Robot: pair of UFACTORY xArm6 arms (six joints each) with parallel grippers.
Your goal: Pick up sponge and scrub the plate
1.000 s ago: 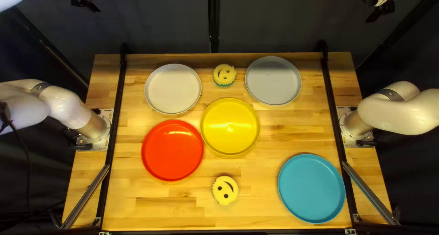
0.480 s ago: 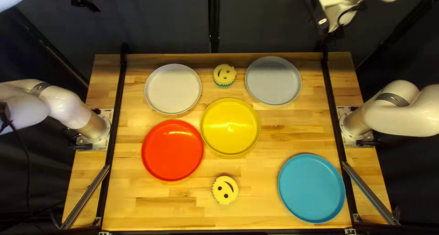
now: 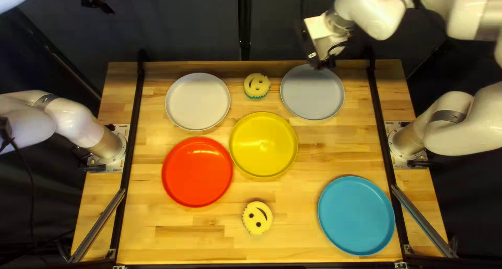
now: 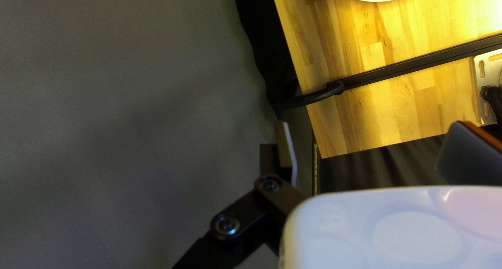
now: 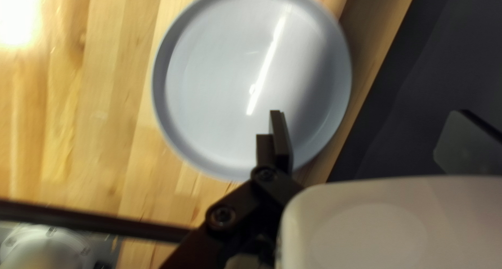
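While my left pincer point(image 3: 98, 3) hangs beyond the far left corner of the counter point(image 3: 293, 248), my right pincer point(image 3: 322, 64) is up at the far edge, by the grey plate point(image 3: 312, 93). Both are wide open, with nothing held between their fingers.

Two round yellow sponges with smiling faces lie on the wood, face up. The far sponge point(image 3: 257, 86) sits near the middle of the far edge, between the white plate point(image 3: 197, 101) and the grey one, a scalloped teal layer showing under it. The near sponge point(image 3: 257, 217) rests toward the middle of the near edge, between the red plate point(image 3: 197, 172) and the blue plate point(image 3: 356, 215), which fills the near right corner inside the black rail point(image 3: 381, 127). The yellow plate point(image 3: 263, 145) is around the centre, right next to the red one; whether their rims touch I cannot tell.

Seen from the right wrist, one finger point(image 5: 281, 138) stands in front of the grey plate and the other in front of the dark curtain point(image 5: 418, 54), the counter's far edge running between them. The left wrist view shows mostly curtain, plus the far left corner and a bit of the white plate's rim.
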